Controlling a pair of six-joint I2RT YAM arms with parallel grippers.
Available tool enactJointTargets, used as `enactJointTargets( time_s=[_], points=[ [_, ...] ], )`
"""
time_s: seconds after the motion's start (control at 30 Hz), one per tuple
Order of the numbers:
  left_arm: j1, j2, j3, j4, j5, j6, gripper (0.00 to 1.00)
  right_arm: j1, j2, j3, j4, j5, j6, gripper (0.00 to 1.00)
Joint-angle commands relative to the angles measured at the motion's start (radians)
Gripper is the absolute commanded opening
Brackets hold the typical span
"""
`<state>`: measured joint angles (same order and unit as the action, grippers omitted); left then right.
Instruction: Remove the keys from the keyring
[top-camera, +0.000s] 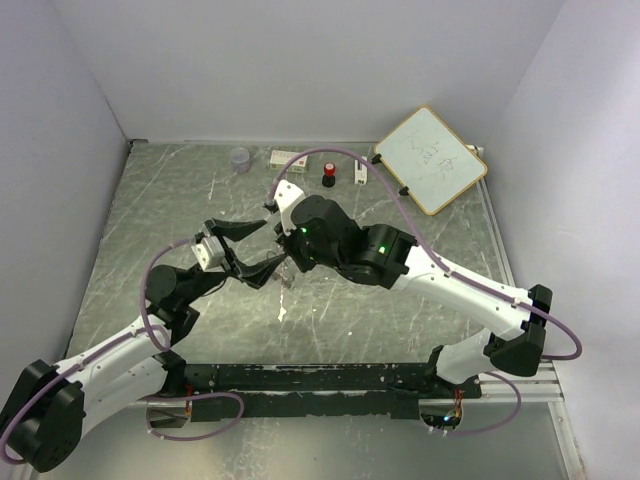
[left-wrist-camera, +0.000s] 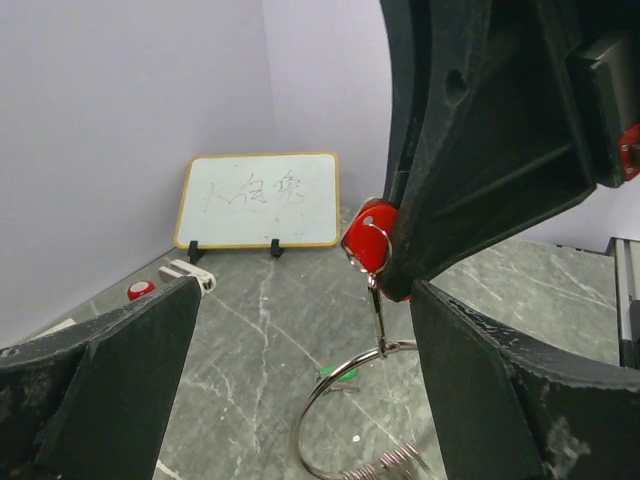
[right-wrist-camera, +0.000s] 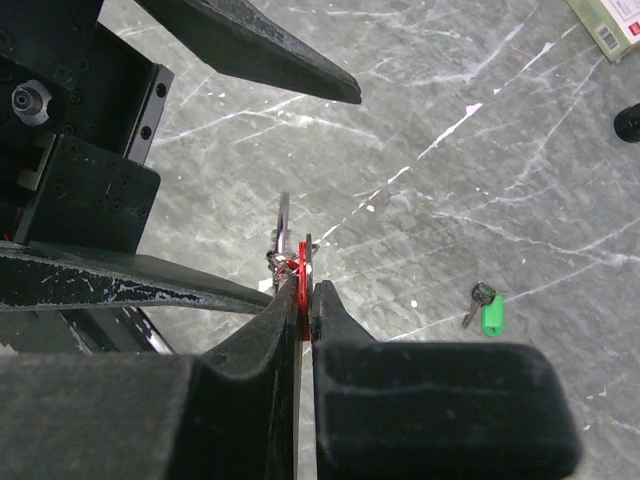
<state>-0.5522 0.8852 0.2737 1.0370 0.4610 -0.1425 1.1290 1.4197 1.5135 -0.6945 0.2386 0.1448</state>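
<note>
Table (top-camera: 200, 200), centre. Left gripper (top-camera: 280, 238) spread wide, holding nothing, one finger on each side of the keyring (left-wrist-camera: 310, 402). Right gripper (right-wrist-camera: 303, 300) clamped on the red key (left-wrist-camera: 368, 237); ring hangs beneath it. Green key (right-wrist-camera: 489, 314) lies on the table nearby, apart.

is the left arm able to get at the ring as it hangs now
Probably yes. The left fingers stand wide open, with the ring hanging between them, below the red key that the right fingers pinch. Nothing visible sits between the open fingers and the ring.
</note>
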Motion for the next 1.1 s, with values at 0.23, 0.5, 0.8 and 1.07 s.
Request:
enactJointTargets(
  time_s=[0.23,0.5,0.8,1.07],
  points=[
    [-0.005,-0.016,0.006,0.049,0.064,0.018,0.93,0.002,-0.021,0.035,0.011,-0.014,-0.021,0.00],
    [-0.004,-0.007,0.001,0.034,0.066,0.025,0.81,0.002,-0.025,0.035,0.017,0.018,-0.019,0.00],
    [-0.005,-0.036,-0.005,-0.016,0.046,0.055,0.67,0.001,-0.020,0.040,0.018,0.028,-0.020,0.00],
    [-0.006,-0.017,-0.022,0.008,0.045,0.032,0.62,0.002,-0.005,0.057,0.014,0.039,-0.011,0.00]
  ],
)
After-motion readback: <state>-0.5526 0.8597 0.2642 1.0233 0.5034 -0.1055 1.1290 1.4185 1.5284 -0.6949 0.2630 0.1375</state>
